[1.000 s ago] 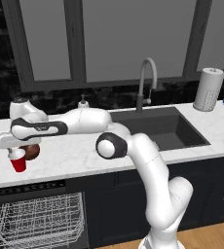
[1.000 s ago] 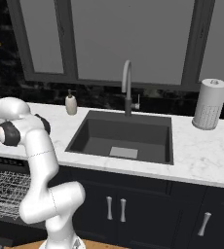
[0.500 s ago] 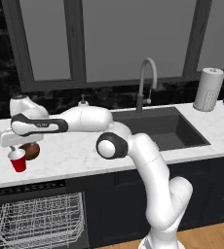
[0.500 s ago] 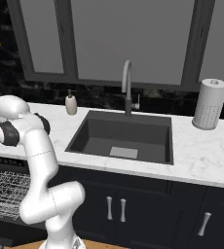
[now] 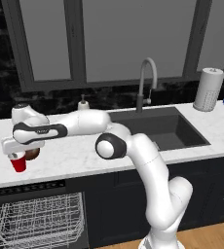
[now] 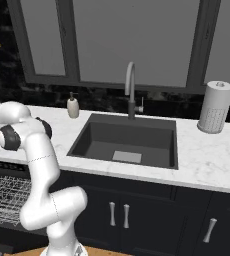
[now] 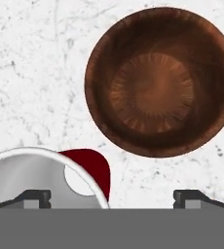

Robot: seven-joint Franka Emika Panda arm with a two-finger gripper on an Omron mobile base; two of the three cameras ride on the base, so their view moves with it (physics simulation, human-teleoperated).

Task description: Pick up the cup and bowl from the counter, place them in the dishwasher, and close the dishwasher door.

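The red cup (image 5: 18, 163) stands on the white counter (image 5: 75, 156) near its left front edge, with the brown bowl (image 5: 33, 154) touching or nearly touching it on the right. My gripper (image 5: 14, 151) hovers right above the cup, open and holding nothing. In the hand view the bowl (image 7: 160, 82) lies ahead and the cup (image 7: 50, 177), white inside, sits at the lower left, its rim overlapping the left fingertip (image 7: 36, 197). The gripper (image 7: 116, 197) is spread wide. Below the counter the dishwasher's white wire rack (image 5: 36, 219) is pulled out. The door is out of view.
A dark sink (image 5: 158, 129) with a tall faucet (image 5: 145, 82) sits mid-counter. A beige soap dispenser (image 5: 84, 103) stands by the back wall. A paper towel roll (image 5: 208, 89) is at the far right. Dark cabinet doors (image 6: 117, 215) run below.
The wrist has shifted only slightly above the cup. The cup and the bowl stay where they were.
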